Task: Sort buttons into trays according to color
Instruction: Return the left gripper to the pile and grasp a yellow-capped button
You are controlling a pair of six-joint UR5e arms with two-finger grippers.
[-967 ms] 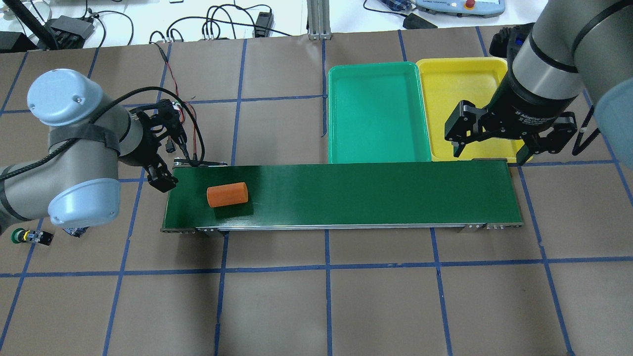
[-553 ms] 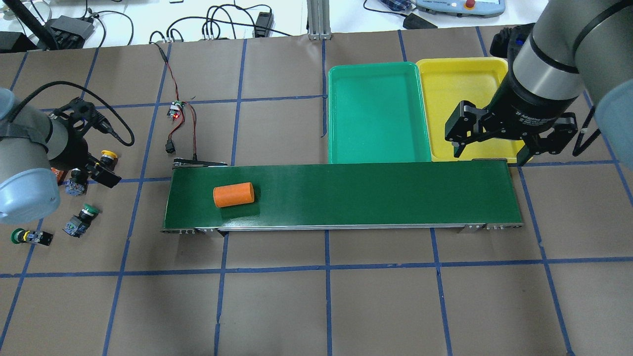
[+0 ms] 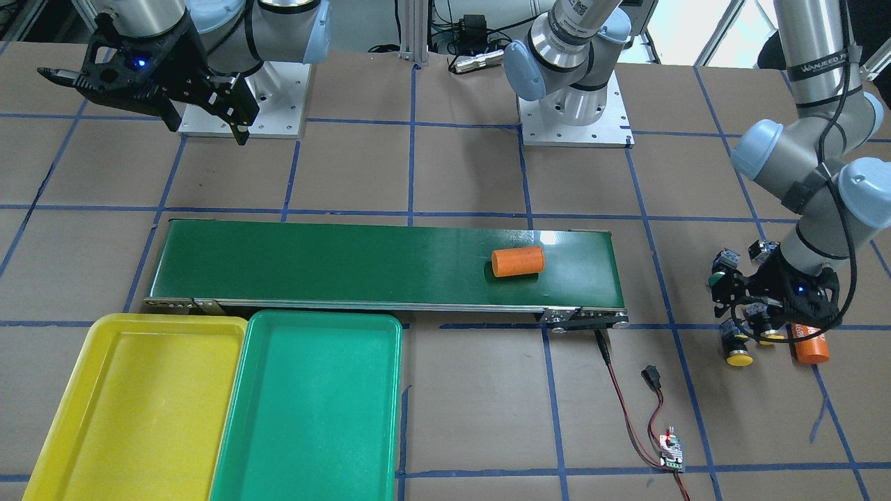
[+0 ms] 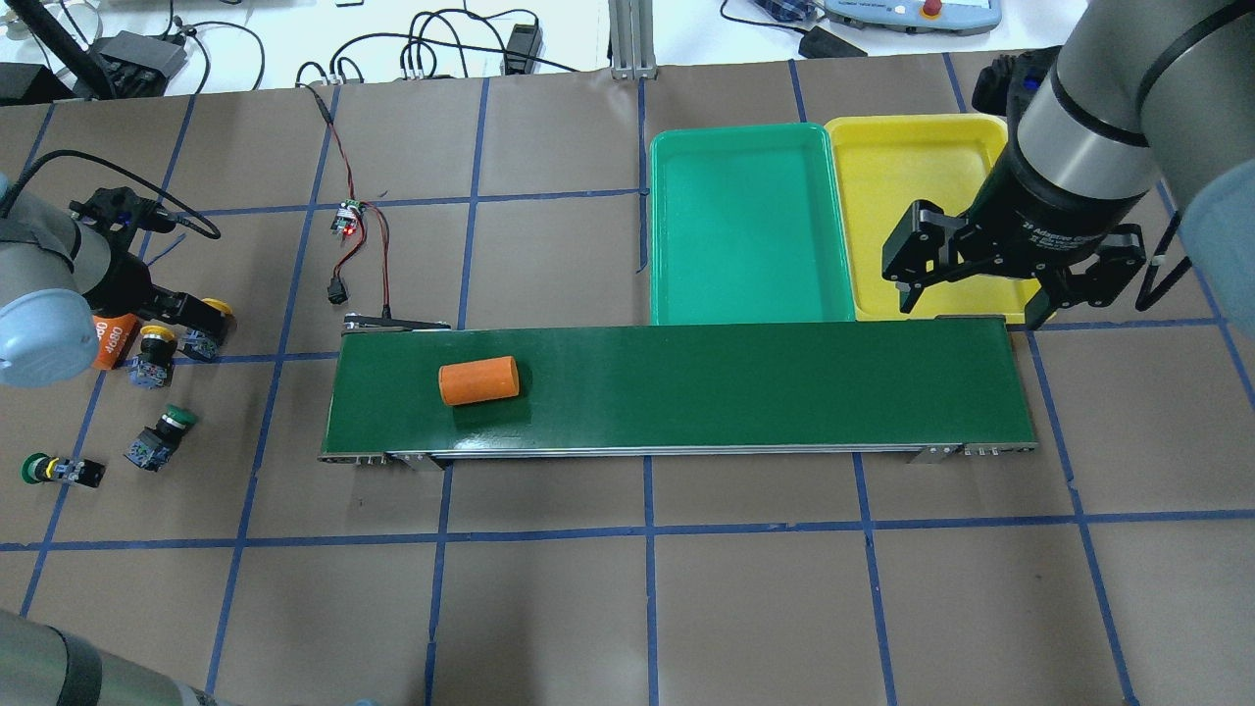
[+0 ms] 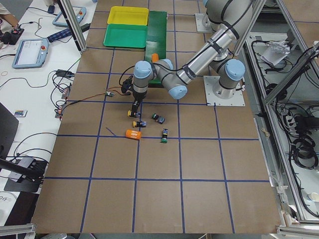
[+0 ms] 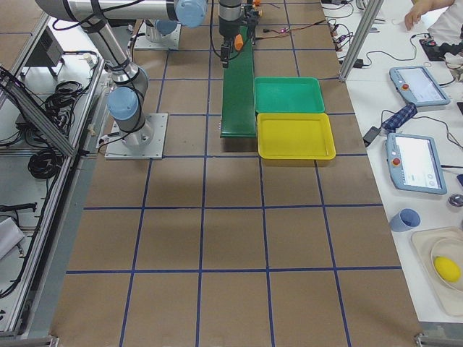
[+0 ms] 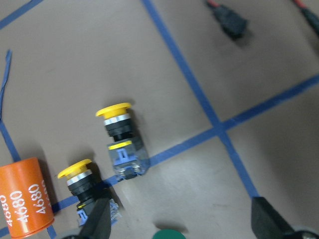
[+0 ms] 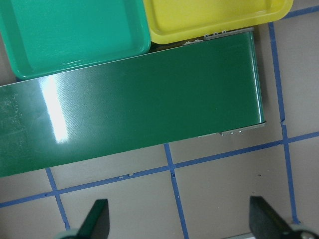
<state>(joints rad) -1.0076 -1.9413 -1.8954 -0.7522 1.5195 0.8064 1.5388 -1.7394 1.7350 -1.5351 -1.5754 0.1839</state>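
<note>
Buttons (image 7: 122,144), two yellow-capped, lie on the table (image 7: 89,55) in the left wrist view beside an orange cylinder (image 7: 27,199), just ahead of the left gripper (image 7: 179,200), its jaws spread wide, holding nothing. The right wrist view shows the right gripper (image 8: 178,199) equally spread near one end of the belt (image 8: 149,99). Overhead, all four sit left of the belt, well apart from the green tray (image 4: 750,226) and yellow tray (image 4: 902,176) far right.
</note>
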